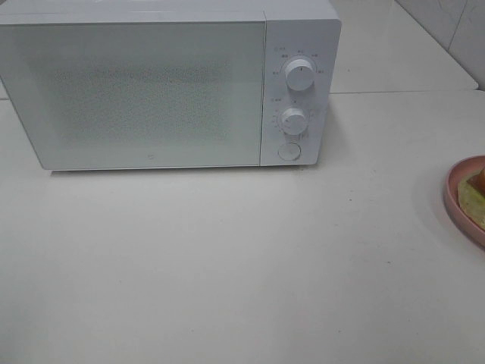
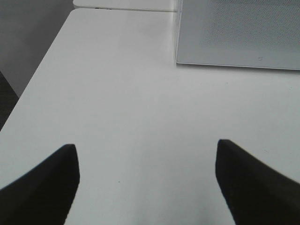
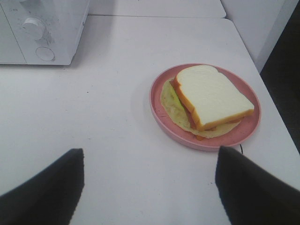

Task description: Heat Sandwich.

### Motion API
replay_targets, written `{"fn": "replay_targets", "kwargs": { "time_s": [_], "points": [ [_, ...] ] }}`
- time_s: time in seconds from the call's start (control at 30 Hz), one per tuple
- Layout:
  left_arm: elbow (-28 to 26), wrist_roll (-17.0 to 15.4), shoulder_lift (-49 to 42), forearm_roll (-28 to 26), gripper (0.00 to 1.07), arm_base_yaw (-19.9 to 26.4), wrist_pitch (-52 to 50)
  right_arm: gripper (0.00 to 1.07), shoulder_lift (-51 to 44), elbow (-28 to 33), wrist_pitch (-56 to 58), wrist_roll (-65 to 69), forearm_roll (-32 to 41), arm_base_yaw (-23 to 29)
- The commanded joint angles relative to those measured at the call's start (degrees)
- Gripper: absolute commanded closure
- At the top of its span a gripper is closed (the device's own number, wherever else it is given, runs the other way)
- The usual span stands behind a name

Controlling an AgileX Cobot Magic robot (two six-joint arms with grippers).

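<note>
Sandwich (image 3: 206,96) (on pink plate (image 3: 159,110)) lies ahead of spread, empty right gripper (image 3: 147,187).

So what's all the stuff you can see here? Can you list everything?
microwave: one, white, door shut, at the back of the table
knobs: two, white, on the microwave's right-hand panel, one above the other
button: one, white, round, below the lower knob
table: one, white, under everything
plate: one, pink, round, on the table at its right edge, apart from the microwave
sandwich: one, white bread with green and red-orange layers, lying on the plate
left gripper: one, dark fingers, open, holding nothing, above bare table in front of the microwave
right gripper: one, dark fingers, open, holding nothing, above the table short of the plate
</note>
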Motion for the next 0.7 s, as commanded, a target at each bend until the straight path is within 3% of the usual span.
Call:
{"fn": "replay_targets", "kwargs": {
  "time_s": [0.03,0.7],
  "points": [
    [0.17,-0.40,-1.38,-0.11,0.31,0.11,-0.86,0.32,-1.15,0.06,-0.69,0.23,0.00,-0.29],
    [0.17,-0.40,-1.38,-0.11,0.31,0.11,-0.86,0.32,-1.15,0.06,-0.69,0.23,0.00,-0.29]
  ]
}}
